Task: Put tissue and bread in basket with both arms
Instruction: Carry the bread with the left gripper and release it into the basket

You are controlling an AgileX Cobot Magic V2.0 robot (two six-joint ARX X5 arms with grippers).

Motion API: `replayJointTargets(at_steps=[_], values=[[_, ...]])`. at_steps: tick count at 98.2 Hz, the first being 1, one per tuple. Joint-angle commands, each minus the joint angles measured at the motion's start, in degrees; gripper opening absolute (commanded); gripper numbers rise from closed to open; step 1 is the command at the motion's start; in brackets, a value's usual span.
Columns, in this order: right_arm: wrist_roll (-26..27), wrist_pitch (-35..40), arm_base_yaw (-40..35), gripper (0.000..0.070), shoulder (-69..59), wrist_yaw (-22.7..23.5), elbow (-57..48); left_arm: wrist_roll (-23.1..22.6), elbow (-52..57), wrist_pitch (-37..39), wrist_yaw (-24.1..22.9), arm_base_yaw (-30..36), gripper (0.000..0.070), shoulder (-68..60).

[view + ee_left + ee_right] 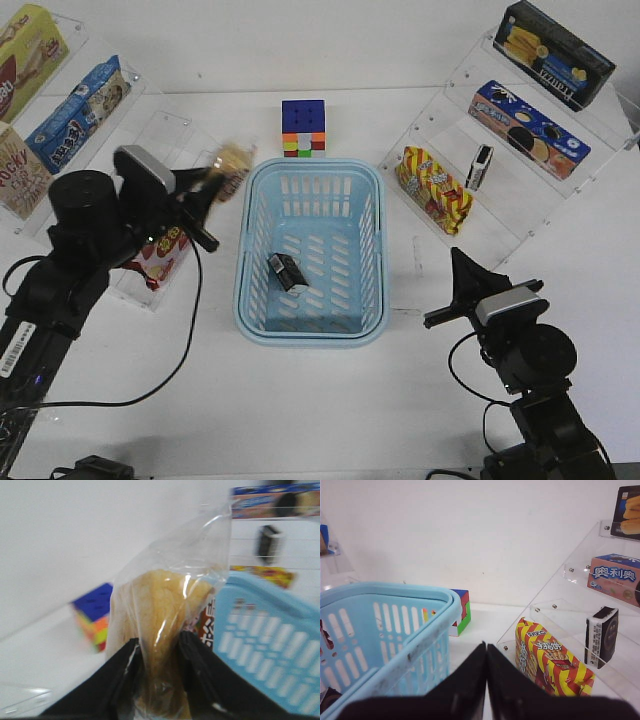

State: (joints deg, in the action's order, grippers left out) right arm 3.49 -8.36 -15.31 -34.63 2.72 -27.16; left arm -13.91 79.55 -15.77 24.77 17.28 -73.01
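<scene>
Bread (pixel 165 630) blurred in left gripper (pixel 159 652); label half-hidden.

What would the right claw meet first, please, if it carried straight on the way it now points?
Probably nothing close: the shut black right claw points between the light-blue slotted plastic basket and the red-yellow striped snack packet, toward the multicoloured cube, though depth is unclear.

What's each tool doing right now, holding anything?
Left tool: closed on the bread, beside the basket.
Right tool: closed, empty.
</scene>
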Motion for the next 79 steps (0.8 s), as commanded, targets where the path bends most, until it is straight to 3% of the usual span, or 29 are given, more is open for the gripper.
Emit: replayJointTargets(at_steps=[1, 8, 19, 23, 39, 46, 50, 62, 79], values=[[1.0, -0.6, -0.2, 0.0000, -0.3, -0.2, -0.5, 4.1, 0.4, -0.5, 2.7, 2.9, 0.0065, -2.1], [1.0, -0.6, -0.2, 0.0000, -0.3, -0.2, -0.5, 4.0, 0.4, -1.7, 2.7, 6.1, 0.0115, -3.3], [1.0, -0.6, -0.2, 0.0000, -0.3, -0.2, -0.5, 4.1, 0.4, -3.3, 2.7, 9.6, 0.0383, -5.1], [1.0, -0.6, -0.2, 0.0000, -0.3, -0.2, -0.5, 4.0, 0.4, -3.6, 2.7, 10.4, 0.0445, -5.4], [1.0, -0.6, -0.2, 0.0000, -0.3, -0.2, -0.5, 4.0, 0.8, -3.5, 2.3, 11.0, 0.0447, -4.4], [1.0, -0.5, -0.2, 0.0000, -0.3, -0.2, -0.5, 5.6, 1.0, -4.0, -0.1, 10.2, 0.0428, -2.9], [1.0, -0.6, -0.2, 0.0000, -0.3, -0.2, -0.5, 6.3, 1.2, -4.4, -2.7, 9.6, 0.0373, -1.7], [1.0, -0.6, -0.2, 0.0000, -0.3, -0.2, -0.5, 8.1, 1.2, -6.7, -11.5, 8.0, 0.0000, 2.7], [1.0, -0.6, -0.2, 0.0000, -0.3, -0.2, -0.5, 12.2, 1.1, -13.7, -21.6, 5.7, 0.0001, 9.6]])
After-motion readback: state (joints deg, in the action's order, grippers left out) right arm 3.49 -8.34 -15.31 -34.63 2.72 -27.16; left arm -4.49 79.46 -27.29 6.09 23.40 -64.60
